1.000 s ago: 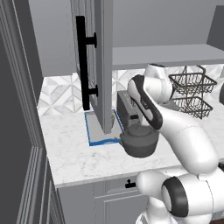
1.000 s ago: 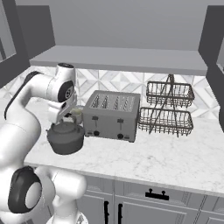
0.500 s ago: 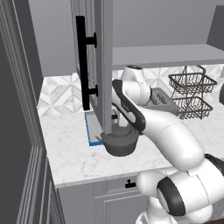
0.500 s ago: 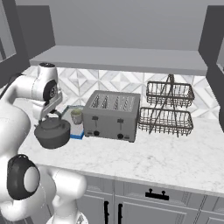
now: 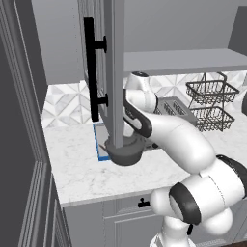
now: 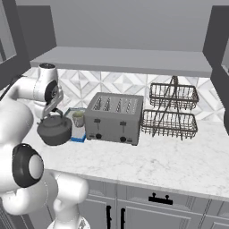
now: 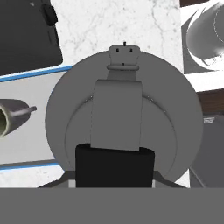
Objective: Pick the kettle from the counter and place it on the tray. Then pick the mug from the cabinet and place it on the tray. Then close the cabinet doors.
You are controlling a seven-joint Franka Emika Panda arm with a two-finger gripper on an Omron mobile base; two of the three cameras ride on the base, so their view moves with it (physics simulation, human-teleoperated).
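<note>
A: Flat, even light in all three renders; no lamp shows and only the robot's base glares, in the hand view.

B: Shadows?

A: Only soft ones. The cabinet [image 6: 120,38] interior sits dim grey above the bright white counter [image 6: 170,156], and no dark patch lies under the kettle [image 6: 54,129].

B: Sharpness?

A: Base views are crisp, edges straight. In the hand view the kettle [image 7: 127,113] looks slightly soft up close.
</note>
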